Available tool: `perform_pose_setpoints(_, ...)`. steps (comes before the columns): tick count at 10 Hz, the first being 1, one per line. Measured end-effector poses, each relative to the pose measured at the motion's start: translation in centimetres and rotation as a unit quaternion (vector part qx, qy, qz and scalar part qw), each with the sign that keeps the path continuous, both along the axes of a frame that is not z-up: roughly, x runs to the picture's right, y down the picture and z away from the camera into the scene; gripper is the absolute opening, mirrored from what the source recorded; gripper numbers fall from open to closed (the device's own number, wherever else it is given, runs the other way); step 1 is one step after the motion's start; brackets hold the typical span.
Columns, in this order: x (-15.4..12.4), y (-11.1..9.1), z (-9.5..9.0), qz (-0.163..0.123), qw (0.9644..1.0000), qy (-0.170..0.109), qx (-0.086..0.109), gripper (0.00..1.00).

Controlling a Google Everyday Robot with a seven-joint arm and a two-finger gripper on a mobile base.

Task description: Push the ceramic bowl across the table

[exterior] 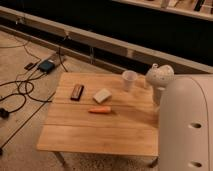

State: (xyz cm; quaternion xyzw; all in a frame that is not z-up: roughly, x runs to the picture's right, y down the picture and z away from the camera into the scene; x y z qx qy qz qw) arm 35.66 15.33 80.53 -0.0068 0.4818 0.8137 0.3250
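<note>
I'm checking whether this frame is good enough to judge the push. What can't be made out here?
- Ceramic bowl: not seen in the camera view; possibly behind the robot's white arm, which covers the right end of the table.
- Gripper: its fingers are not seen; only the arm's rounded white end shows beside the cup.
- The dark bar, pale block and orange item: too blurred to identify.

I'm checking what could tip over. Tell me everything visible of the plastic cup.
The cup is translucent whitish plastic, tapering downward, upright, mouth open, standing near the table's far edge. Nothing touches it; the robot arm's white housing sits close beside it. The tool is out of view.
</note>
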Motion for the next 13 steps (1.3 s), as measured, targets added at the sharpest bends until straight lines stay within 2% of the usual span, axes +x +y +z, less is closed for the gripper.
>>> perform_pose_setpoints(3,2.0,0.6,-1.9,0.007,0.9997,0.022,-0.011,0.65)
perform_pose_setpoints(5,3.1,2.3,-3.5,0.024,0.9985,0.043,-0.024,0.65)
perform_pose_setpoints(7,4.1,3.7,-4.6,0.038,0.9973,0.057,-0.028,0.65)
perform_pose_setpoints(9,4.6,3.7,-5.0,0.038,0.9973,0.059,-0.020,0.65)
perform_pose_setpoints(12,5.4,3.0,-6.8,0.032,0.9976,0.060,0.010,0.65)
perform_pose_setpoints(13,5.7,3.1,-7.2,0.032,0.9975,0.061,0.014,0.65)
